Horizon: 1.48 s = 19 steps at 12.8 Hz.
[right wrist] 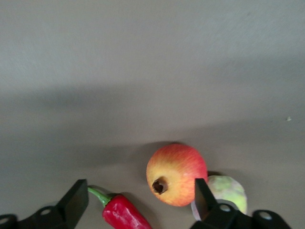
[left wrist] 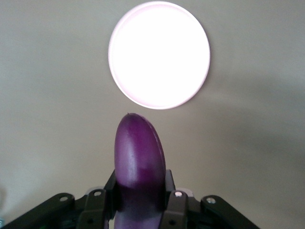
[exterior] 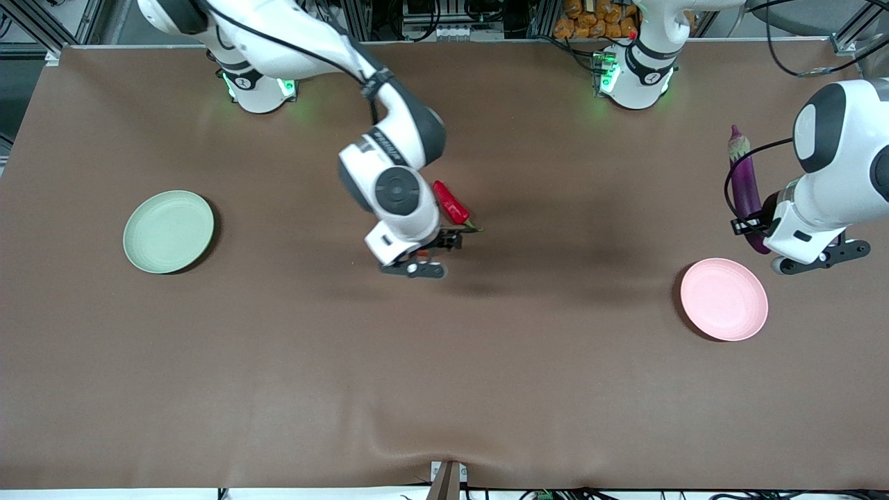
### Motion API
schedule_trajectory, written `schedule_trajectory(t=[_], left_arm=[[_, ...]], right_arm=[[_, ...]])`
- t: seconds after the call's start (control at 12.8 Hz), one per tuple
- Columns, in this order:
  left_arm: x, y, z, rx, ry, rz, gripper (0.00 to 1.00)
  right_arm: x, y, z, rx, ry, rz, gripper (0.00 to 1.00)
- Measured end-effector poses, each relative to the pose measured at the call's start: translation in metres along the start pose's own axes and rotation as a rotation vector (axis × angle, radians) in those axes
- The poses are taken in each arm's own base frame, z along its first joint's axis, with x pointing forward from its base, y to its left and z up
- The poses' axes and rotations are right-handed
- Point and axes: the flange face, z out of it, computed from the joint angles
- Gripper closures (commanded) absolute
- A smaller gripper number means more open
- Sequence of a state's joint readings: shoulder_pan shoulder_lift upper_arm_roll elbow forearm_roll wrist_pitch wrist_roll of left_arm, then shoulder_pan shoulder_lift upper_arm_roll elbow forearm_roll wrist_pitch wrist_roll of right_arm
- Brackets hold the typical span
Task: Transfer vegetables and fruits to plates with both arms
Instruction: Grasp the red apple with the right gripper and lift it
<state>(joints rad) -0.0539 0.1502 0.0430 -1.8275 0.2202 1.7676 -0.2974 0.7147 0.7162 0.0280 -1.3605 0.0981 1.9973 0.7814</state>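
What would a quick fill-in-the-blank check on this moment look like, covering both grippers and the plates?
1. The left gripper is shut on the ____.
2. The right gripper hangs open above the chili pepper and the red-orange ____.
3. The pink plate holds ____.
4. The plate toward the right arm's end of the table is coloured ____.

Missing words: eggplant; fruit; nothing; green

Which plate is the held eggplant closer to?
The pink plate; the left gripper holds the eggplant up beside it. The green plate lies toward the right arm's end.
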Motion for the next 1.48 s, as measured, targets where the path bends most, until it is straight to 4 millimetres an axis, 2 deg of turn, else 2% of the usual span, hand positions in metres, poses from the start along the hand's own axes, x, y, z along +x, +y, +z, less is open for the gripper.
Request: schedule_trajectory(t=[0.08, 0.23, 0.39, 0.47, 0.62, 0.7, 1.01, 1.09, 1.17, 1.25, 1.48], left_arm=[[0.007, -0.006, -0.002, 0.039, 0.019, -0.001, 1.00], [0.026, -0.033, -0.011, 0.095, 0.061, -0.041, 1.00], [0.044, -0.066, -0.021, 0.104, 0.089, -0.096, 1.00], [0.051, -0.076, -0.023, 0.110, 0.098, -0.112, 1.00], [0.061, -0.082, -0.021, 0.140, 0.106, -0.116, 1.00], [0.063, -0.080, -0.020, 0.148, 0.107, -0.110, 1.00], [0.066, -0.079, -0.019, 0.193, 0.118, -0.096, 1.00], [0.067, -0.081, -0.022, 0.212, 0.128, -0.096, 1.00], [0.068, -0.084, -0.027, 0.225, 0.139, -0.098, 1.00], [0.069, -0.086, -0.031, 0.229, 0.149, -0.100, 1.00], [0.067, -0.091, -0.049, 0.235, 0.182, -0.117, 1.00]], right_arm=[[-0.007, -0.006, 0.007, -0.021, 0.001, -0.016, 0.51], [-0.016, -0.009, 0.016, -0.066, -0.013, -0.037, 0.44], [-0.023, -0.011, 0.028, -0.115, -0.018, -0.061, 0.55], [-0.027, -0.015, 0.035, -0.138, -0.012, -0.079, 0.62], [-0.033, -0.019, 0.048, -0.162, -0.011, -0.097, 0.64], [-0.034, -0.020, 0.048, -0.161, -0.009, -0.098, 0.68], [-0.028, -0.018, 0.043, -0.162, 0.002, -0.090, 0.69], [-0.026, -0.017, 0.042, -0.166, 0.008, -0.091, 0.67], [-0.026, -0.016, 0.042, -0.171, 0.013, -0.094, 0.21], [-0.025, -0.016, 0.042, -0.179, 0.019, -0.097, 0.00], [-0.020, -0.009, 0.046, -0.235, 0.056, -0.132, 0.00]])
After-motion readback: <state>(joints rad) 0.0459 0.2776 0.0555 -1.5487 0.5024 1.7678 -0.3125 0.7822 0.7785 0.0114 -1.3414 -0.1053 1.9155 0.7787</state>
